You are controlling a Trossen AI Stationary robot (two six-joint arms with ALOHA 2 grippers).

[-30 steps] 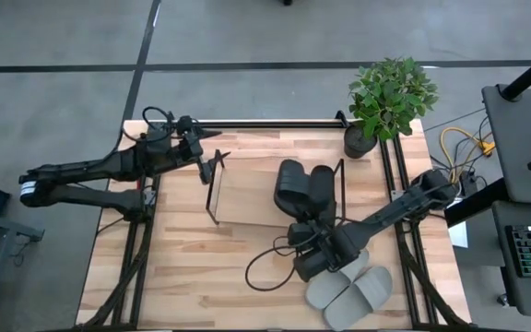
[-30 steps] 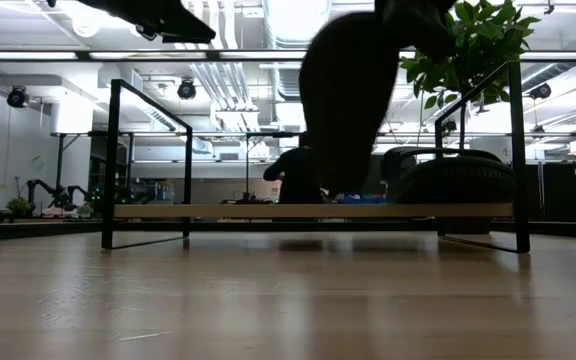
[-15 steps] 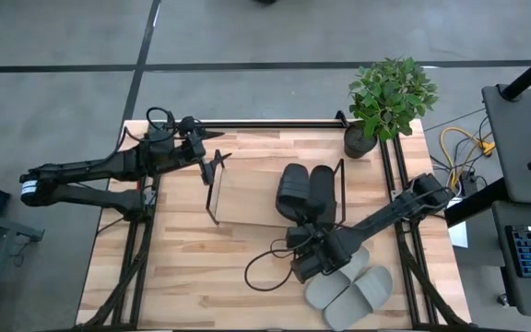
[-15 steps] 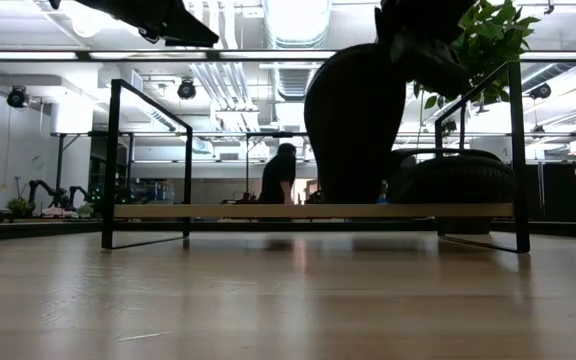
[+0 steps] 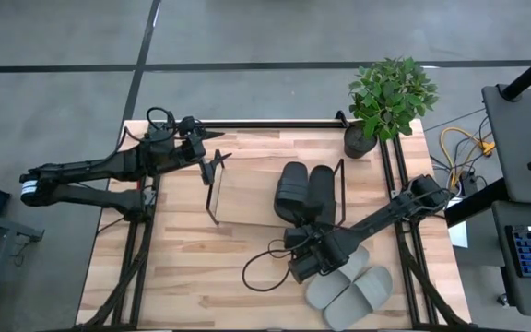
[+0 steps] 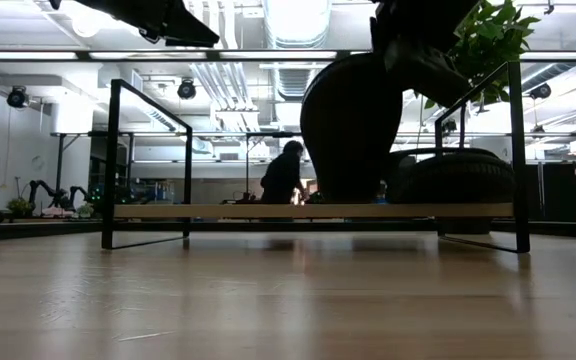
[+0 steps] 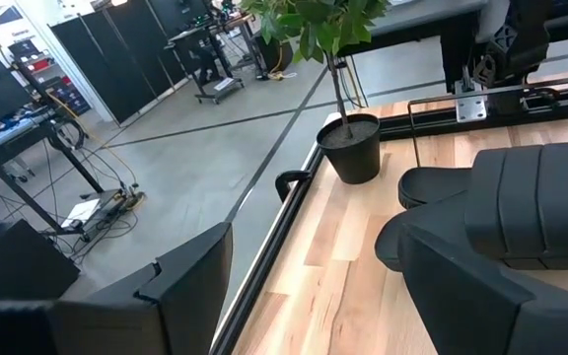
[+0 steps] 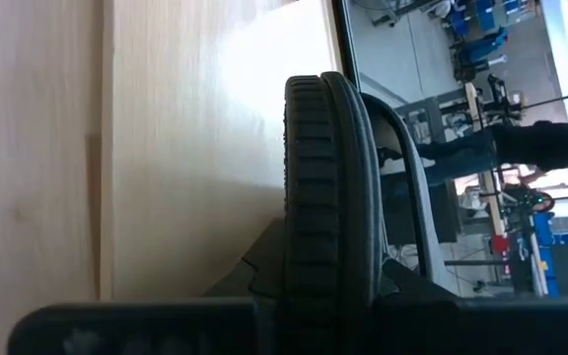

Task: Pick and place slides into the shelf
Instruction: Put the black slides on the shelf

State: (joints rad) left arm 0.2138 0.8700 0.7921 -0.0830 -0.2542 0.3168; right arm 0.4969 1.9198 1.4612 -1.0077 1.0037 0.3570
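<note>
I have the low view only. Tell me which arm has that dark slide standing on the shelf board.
Observer: The right end effector is shut on that black slide, reaching in from the right side of the table.
Operator: Report the grey slides; I see just a pale edge at the right.
Observer: The grey pair lies side by side on the table, in front of the right end of the shelf, not on it.
Operator: Give me the left arm.
Observer: The left end effector is open near the shelf's back left corner, holding nothing.
</note>
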